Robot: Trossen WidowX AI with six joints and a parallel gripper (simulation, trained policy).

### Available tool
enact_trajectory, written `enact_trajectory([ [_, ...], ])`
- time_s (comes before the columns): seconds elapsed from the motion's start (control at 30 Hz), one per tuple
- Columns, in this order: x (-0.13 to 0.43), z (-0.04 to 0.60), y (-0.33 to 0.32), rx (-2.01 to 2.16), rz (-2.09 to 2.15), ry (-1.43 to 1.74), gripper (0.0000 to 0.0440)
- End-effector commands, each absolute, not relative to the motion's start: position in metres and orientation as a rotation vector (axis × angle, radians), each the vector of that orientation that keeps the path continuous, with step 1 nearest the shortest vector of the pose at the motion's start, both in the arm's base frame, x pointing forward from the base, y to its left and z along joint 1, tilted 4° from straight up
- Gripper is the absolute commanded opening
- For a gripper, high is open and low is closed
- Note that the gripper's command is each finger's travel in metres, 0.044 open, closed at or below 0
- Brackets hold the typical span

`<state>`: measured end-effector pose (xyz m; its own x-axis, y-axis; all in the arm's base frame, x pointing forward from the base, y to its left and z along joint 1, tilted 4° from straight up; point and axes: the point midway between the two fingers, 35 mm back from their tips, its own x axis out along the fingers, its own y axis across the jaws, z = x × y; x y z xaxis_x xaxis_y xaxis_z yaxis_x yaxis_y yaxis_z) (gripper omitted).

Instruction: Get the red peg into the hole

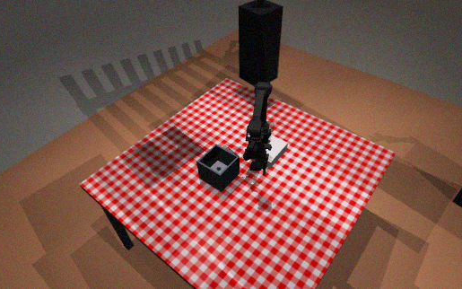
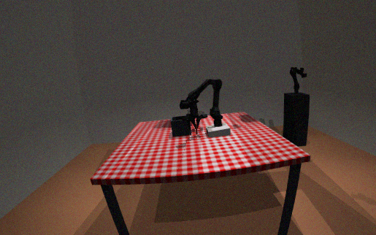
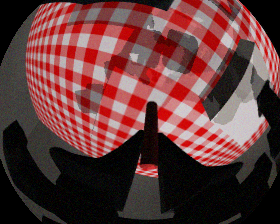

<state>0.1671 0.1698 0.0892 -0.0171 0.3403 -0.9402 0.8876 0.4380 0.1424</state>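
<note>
The red peg (image 3: 151,127) looks dark red and stands between the fingertips in the wrist view, its brighter red end toward the camera. My gripper (image 3: 150,135) (image 2: 196,131) is shut on the peg, low over the table, beside the open box. In the top and exterior views the peg is too small and dark to make out, and whether its lower end touches the cloth cannot be told. The open black box (image 1: 209,176) (image 2: 180,128) stands upright beside the gripper. Inside it, a light grey plate (image 1: 217,163) with a small dark hole (image 1: 219,169) shows at the bottom.
The arm's white base block (image 1: 278,146) (image 2: 219,132) (image 3: 248,120) stands on the far side of the gripper from the box. A red and white checked cloth (image 1: 261,233) (image 2: 198,160) covers the table. A tall black pedestal (image 1: 261,45) (image 2: 296,117) stands beyond the table.
</note>
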Motion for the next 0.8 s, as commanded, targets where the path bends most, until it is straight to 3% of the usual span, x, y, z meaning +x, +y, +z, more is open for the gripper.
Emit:
enact_trajectory([
  [0.0,0.173,0.104,0.171,1.123,-0.573,1.574,0.0000],
  [0.77,0.225,0.203,0.115,1.175,-0.474,1.258,0.0000],
])
